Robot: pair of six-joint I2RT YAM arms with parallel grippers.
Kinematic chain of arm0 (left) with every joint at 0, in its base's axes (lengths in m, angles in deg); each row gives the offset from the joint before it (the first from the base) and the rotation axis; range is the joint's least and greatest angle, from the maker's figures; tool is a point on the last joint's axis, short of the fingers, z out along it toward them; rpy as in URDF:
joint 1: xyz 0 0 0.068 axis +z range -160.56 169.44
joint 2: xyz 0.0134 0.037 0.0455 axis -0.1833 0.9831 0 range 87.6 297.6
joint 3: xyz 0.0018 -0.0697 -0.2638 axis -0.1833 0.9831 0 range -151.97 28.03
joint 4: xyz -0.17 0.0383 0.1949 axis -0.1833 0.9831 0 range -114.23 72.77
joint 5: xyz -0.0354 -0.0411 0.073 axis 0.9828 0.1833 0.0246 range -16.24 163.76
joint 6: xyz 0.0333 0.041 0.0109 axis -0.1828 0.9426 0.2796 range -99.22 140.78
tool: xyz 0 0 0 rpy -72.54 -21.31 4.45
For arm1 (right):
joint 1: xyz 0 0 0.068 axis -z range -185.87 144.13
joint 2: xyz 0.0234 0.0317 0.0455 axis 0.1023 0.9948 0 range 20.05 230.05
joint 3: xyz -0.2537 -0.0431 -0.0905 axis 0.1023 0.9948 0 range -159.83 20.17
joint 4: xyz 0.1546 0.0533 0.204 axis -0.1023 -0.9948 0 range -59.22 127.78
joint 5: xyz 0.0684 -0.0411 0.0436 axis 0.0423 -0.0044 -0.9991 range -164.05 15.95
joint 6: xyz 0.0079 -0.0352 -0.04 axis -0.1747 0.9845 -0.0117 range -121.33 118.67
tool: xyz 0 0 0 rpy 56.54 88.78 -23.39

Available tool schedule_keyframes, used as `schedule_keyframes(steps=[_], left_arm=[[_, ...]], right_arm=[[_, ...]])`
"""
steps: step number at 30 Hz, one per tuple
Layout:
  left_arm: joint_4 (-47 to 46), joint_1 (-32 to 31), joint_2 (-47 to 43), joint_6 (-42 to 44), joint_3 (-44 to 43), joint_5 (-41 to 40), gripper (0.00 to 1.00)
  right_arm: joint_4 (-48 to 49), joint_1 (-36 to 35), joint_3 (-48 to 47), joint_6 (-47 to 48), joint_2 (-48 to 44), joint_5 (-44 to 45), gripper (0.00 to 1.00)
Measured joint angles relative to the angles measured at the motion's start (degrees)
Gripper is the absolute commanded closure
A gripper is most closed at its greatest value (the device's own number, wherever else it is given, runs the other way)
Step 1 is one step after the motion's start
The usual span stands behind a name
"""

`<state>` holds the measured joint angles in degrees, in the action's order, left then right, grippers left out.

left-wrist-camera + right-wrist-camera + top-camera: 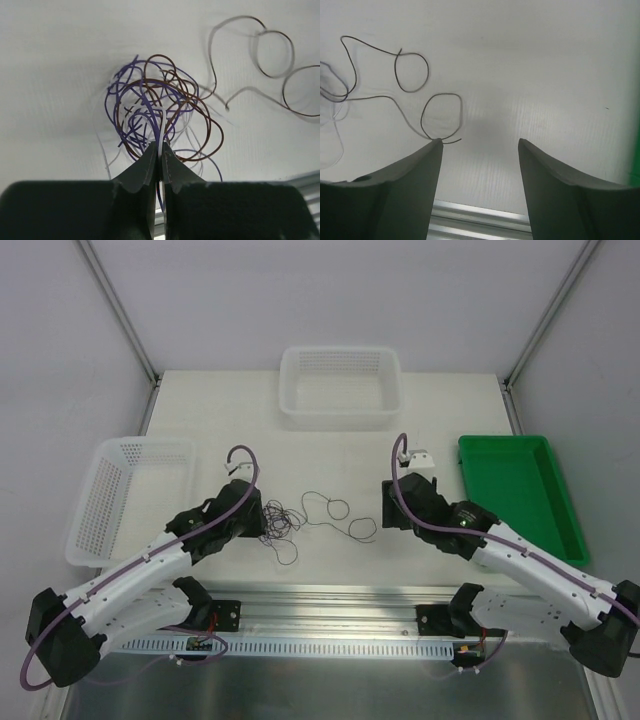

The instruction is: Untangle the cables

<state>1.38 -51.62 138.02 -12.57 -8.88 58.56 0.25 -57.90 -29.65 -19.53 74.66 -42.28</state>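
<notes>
The cables (278,523) lay on the white table (200,400), most of them bunched into a small tangle (155,115) of purple, brown and white strands. From the tangle one dark wire (370,97) ran out toward the right arm's side, curling into two or three open loops flat on the surface.

The left gripper (159,145) sat right against the near side of the tangle, its fingers pressed together on a white strand that rose out of the bunch between them. Other purple and brown curls crowded around the fingertips, though it was hard to tell whether any of these were pinched as well.

The right gripper (480,141) hovered apart from the tangle, at the far end of the dark wire, with its fingers spread wide and nothing between them. The wire's free end lay on the table, well below the fingertips.

Farther from the tangle, a white basket (340,387) stood at the back of the table, a second white basket (130,500) on the left arm's side, and a green tray (515,490) beyond the right gripper.
</notes>
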Motion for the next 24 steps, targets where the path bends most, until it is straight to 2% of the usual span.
schedule_keyframes(steps=[7,14,19,24], left_arm=[[-3.17,-0.90,-0.59,0.20,3.98,7.89,0.97],[-4.46,-1.03,-4.52,0.55,6.45,11.23,0.96],[-5.01,-1.03,-5.31,0.55,6.75,12.04,0.96],[-5.29,-1.03,-5.46,0.55,7.30,12.20,0.96]], right_arm=[[9.11,-1.33,-0.11,6.91,5.68,-14.51,0.33],[21.49,-1.49,-5.84,14.14,24.09,-30.10,0.37],[27.54,-1.49,-10.38,16.02,34.45,-37.18,0.42],[31.56,-1.49,-13.33,16.41,40.81,-41.77,0.46]])
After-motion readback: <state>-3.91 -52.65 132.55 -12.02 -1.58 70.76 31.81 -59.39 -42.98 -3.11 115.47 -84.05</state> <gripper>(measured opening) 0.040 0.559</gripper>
